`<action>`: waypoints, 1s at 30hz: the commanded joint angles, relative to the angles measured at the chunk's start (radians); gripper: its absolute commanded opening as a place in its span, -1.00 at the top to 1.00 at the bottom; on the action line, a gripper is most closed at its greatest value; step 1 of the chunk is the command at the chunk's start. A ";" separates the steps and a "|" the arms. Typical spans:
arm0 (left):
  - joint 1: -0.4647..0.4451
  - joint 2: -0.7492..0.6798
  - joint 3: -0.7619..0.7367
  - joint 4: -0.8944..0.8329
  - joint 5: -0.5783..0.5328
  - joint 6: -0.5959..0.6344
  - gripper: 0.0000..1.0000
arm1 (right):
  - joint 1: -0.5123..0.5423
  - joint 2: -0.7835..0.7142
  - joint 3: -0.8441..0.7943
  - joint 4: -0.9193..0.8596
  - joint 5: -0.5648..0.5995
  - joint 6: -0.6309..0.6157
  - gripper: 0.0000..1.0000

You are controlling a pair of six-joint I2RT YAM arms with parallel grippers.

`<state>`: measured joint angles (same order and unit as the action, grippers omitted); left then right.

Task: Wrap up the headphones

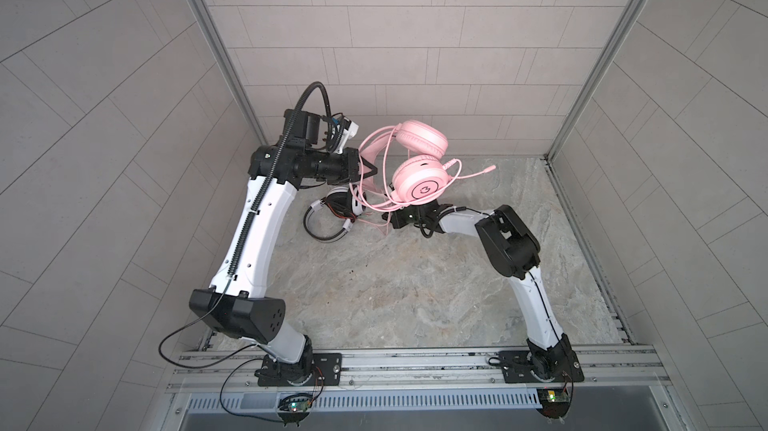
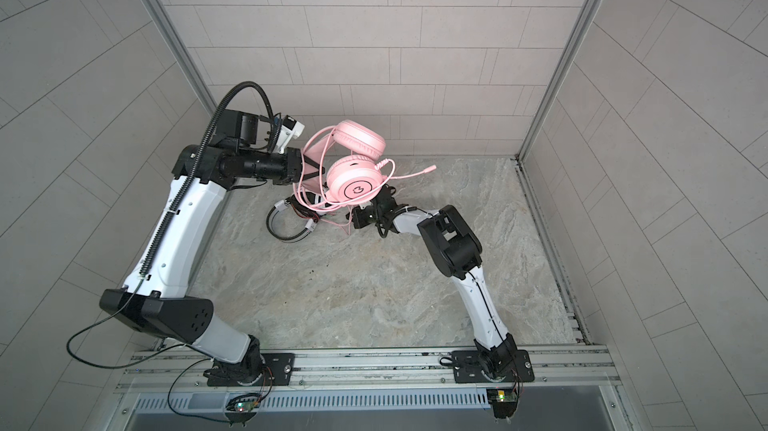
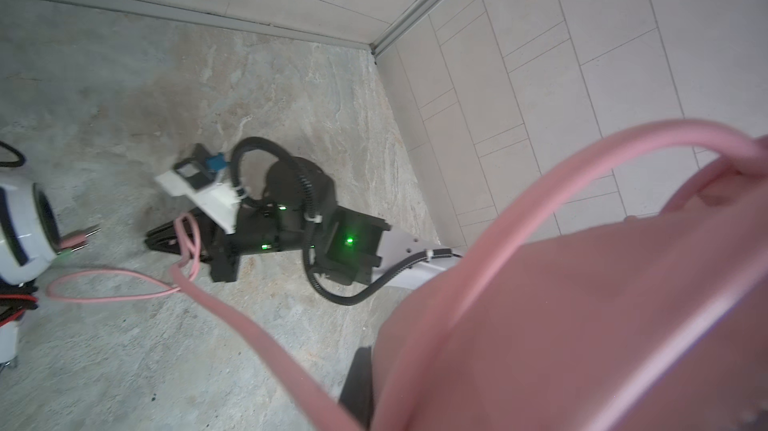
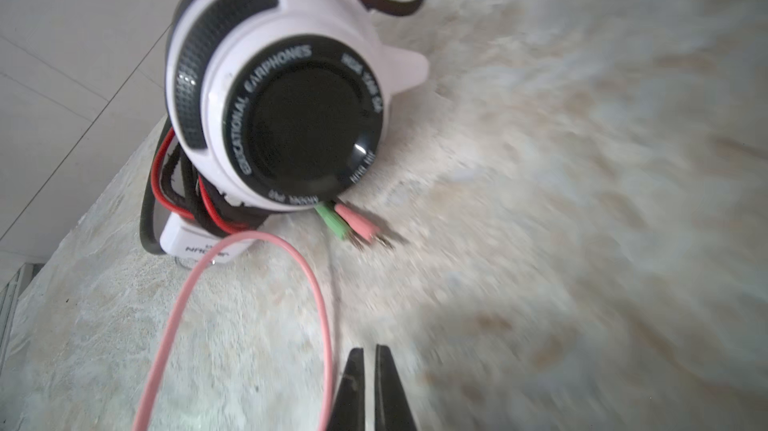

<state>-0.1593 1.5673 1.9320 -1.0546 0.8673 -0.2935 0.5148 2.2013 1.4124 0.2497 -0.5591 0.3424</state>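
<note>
Pink plastic fills my left gripper: of the two headsets here, the pink headset hangs in the air over the far part of the table, near the back wall. Its headband is clamped between my left jaws, which are closed on it. I count two ear cups on it, one above the other in both top views, and its thin pink cord falls in loops to the table. My left arm stands high, elbow bent, forearm level and pointing toward the middle. My right arm lies low, forearm stretched under the lower pink cup. The right gripper sits just above the stone-patterned top, its jaws pressed nearly together with only a sliver between the tips. The pink cord runs just beside one finger in the right wrist view and lies across the fingers in the left wrist view; whether it is pinched I cannot tell. The one white headset lies on the table just ahead of those tips, a black-and-red cord bundled at its side. Two plugs, one green and one pink, poke out beneath it.
</note>
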 commanded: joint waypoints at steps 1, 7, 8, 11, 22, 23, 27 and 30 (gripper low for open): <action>0.011 0.000 0.072 -0.130 -0.077 0.113 1.00 | -0.118 -0.213 -0.189 0.130 0.101 0.089 1.00; 0.012 0.058 0.120 -0.274 -0.345 0.237 1.00 | -0.382 -0.590 -0.471 0.007 0.246 0.152 1.00; 0.011 0.061 0.118 -0.282 -0.388 0.246 1.00 | -0.436 -0.647 -0.483 -0.052 0.264 0.146 1.00; 0.012 0.066 0.109 -0.302 -0.468 0.274 1.00 | -0.563 -0.753 -0.483 -0.174 0.283 0.144 1.00; -0.050 0.073 0.119 -0.373 -0.756 0.307 1.00 | -0.646 -0.760 -0.481 -0.285 0.259 0.133 1.00; -0.059 0.082 0.130 -0.389 -0.779 0.308 1.00 | -0.645 -0.751 -0.468 -0.315 0.271 0.127 1.00; -0.085 0.114 0.163 -0.418 -0.765 0.317 1.00 | -0.645 -0.731 -0.428 -0.418 0.312 0.107 0.60; -0.121 0.132 0.190 -0.427 -0.767 0.318 1.00 | -0.635 -0.716 -0.429 -0.428 0.275 0.128 -0.08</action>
<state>-0.2569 1.6924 2.0670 -1.4597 0.0956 0.0246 -0.1295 1.4792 0.9577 -0.1211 -0.2813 0.4641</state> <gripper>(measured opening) 0.084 0.483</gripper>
